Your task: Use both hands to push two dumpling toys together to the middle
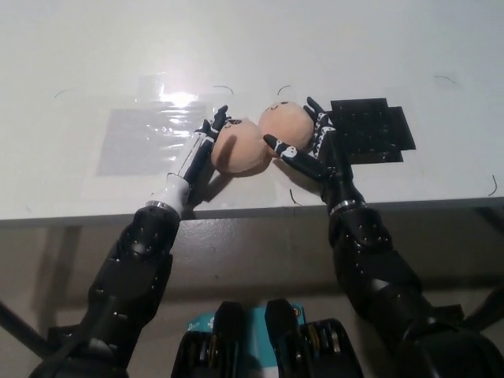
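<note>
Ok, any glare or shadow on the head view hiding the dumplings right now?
Head view: a bright glare spot sits on the clear tape patch, clear of both toys. Left dumpling and right dumpling are touching, the left one partly in shadow; soft shadows fall under them toward the table edge.

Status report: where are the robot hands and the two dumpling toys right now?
Left robot hand open against left dumpling toy. Right robot hand open, cupping right dumpling toy. Toys touching. Nothing between.
</note>
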